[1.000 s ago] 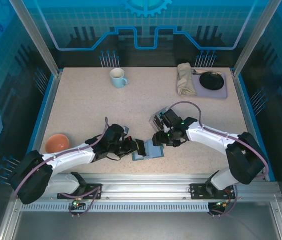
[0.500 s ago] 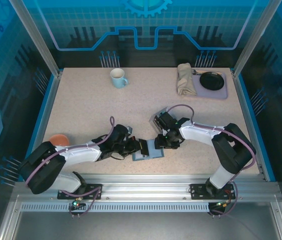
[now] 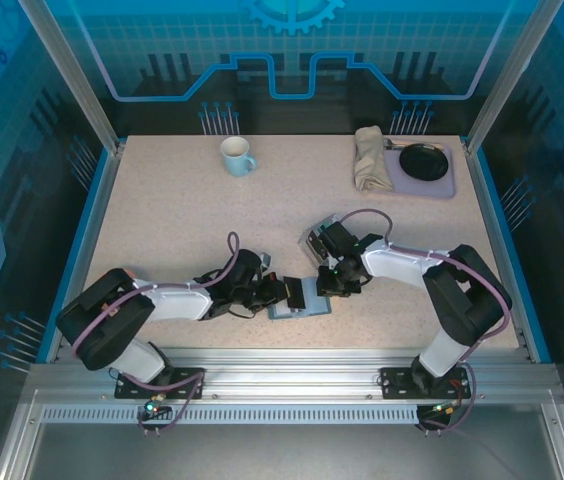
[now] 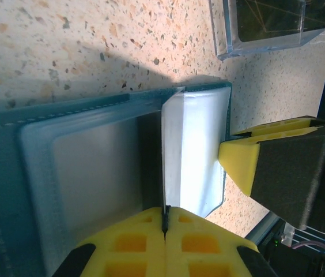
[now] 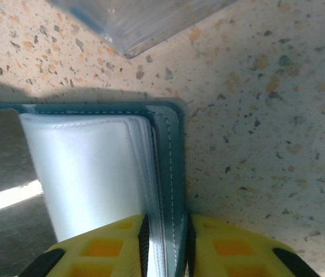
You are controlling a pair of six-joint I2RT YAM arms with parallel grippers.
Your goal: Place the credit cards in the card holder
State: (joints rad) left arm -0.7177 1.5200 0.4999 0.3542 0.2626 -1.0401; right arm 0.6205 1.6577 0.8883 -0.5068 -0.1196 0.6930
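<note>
— Nearest, at the holder's left end: left gripper (image 4: 165,212), clenched hard on one clear sleeve. Then the holder (image 3: 304,303) itself, lying open on the table between the two grippers. At its right end: right gripper (image 5: 165,229), nipping the teal cover edge and the sleeve stack together.

— Risks from here?

— Could crease or tear a sleeve if tugged apart too hard. Could drag the holder across the table, or let it flop shut, on a slipped pinch. No easy mouth for a card between sleeves squeezed flat.

— And hard to read?

— Cards: none made out for certain. Just beyond the holder, a clear rack (image 3: 313,240) with dark shapes inside, perhaps cards; cannot tell. Slot openings lost under glare on the sleeves. Far beyond the holder, a mug (image 3: 235,156).
</note>
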